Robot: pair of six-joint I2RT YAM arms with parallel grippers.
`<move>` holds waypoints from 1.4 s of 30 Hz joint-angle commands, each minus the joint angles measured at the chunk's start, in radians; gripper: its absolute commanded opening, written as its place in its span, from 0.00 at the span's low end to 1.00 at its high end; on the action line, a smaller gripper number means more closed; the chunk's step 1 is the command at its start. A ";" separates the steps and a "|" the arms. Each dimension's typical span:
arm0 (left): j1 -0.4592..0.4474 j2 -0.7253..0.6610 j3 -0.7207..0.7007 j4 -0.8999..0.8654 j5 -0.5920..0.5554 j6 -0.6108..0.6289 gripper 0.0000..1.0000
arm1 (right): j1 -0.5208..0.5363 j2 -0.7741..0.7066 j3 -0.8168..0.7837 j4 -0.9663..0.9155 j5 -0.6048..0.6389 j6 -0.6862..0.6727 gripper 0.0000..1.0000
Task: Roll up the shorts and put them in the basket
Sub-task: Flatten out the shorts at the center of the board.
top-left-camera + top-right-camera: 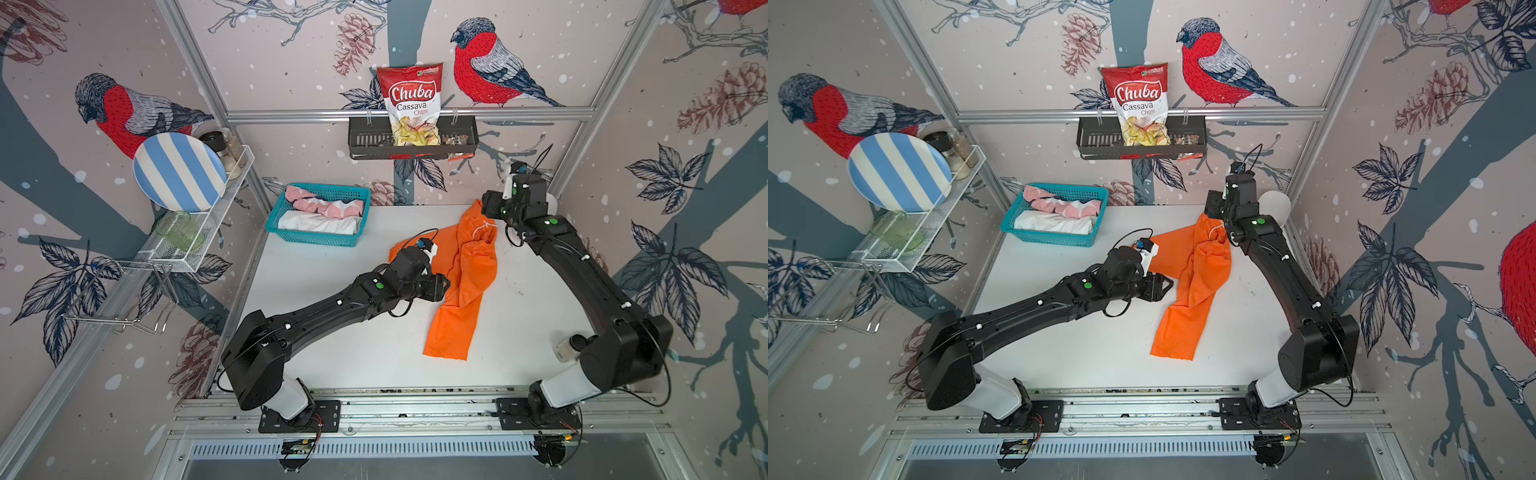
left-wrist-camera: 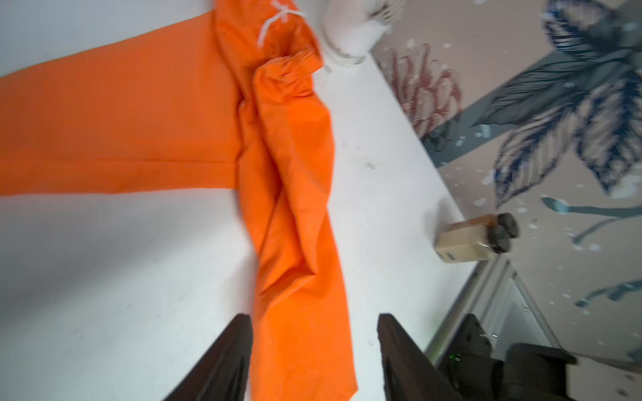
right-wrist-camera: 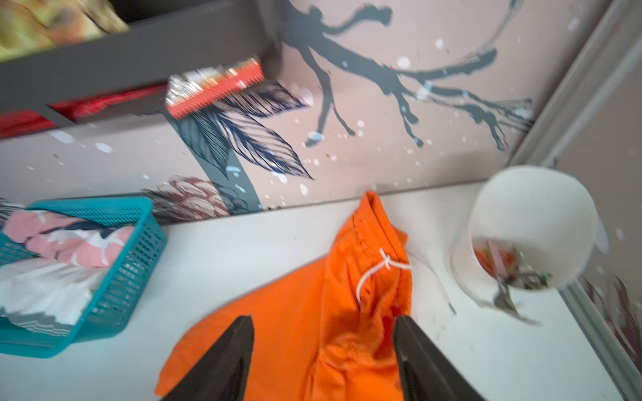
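One pair of orange shorts is lying crumpled on the white table, waistband bunched toward the back wall and one leg trailing forward. I am holding my left gripper at that leg and my right gripper over the waistband, both spread wide and pinching nothing. Pink shark-print shorts and white shorts are sitting in the teal basket.
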 commanded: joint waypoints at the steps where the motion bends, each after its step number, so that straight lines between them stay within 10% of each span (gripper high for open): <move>1: 0.006 0.025 -0.055 -0.062 0.057 -0.013 0.60 | -0.024 -0.034 -0.099 -0.037 -0.053 0.026 0.72; 18: -0.101 0.230 -0.217 0.042 0.241 -0.001 0.68 | -0.052 0.454 0.176 -0.218 0.000 0.130 0.79; 26: -0.132 0.283 -0.204 0.025 0.249 0.010 0.49 | -0.084 0.428 0.055 -0.149 -0.080 0.164 0.79; 29: -0.138 0.291 -0.195 0.016 0.241 0.007 0.31 | -0.102 0.428 0.026 -0.104 -0.157 0.186 0.70; 35: -0.139 0.248 -0.176 -0.041 0.145 0.006 0.00 | -0.116 0.409 0.061 -0.067 -0.177 0.196 0.03; 42: 0.017 0.086 -0.033 -0.282 -0.129 0.103 0.00 | -0.117 0.383 0.302 -0.092 -0.211 0.177 0.00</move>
